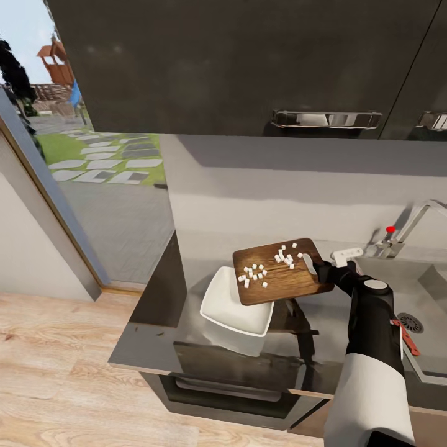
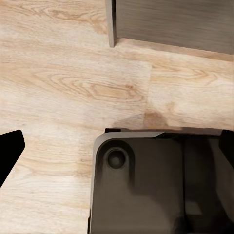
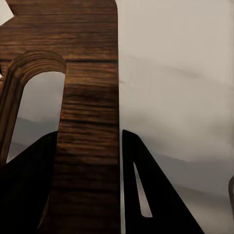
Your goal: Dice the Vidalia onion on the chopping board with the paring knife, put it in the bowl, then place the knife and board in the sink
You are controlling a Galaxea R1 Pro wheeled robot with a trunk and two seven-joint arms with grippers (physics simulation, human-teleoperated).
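My right gripper (image 1: 320, 270) is shut on the slot end of the dark wooden chopping board (image 1: 279, 273), holding it in the air above the countertop (image 1: 155, 335). Small white cubes of diced onion (image 1: 254, 273) lie on the board in two clusters. The board's near-left corner overlaps the white squarish bowl (image 1: 236, 307) below it. In the right wrist view the board (image 3: 90, 122) runs between my two dark fingers (image 3: 151, 195). A slim red thing, apparently the paring knife (image 1: 406, 340), lies beside the drain (image 1: 410, 321) in the sink (image 1: 434, 279). My left gripper (image 2: 117, 156) hangs open over the floor.
The chrome tap (image 1: 422, 217) with its red knob (image 1: 390, 229) stands behind the sink, with a small white piece (image 1: 346, 254) at its base. Dark wall cabinets (image 1: 248, 62) hang above. A glass door (image 1: 93, 174) is at the left. Wooden floor (image 1: 56, 372) lies in front.
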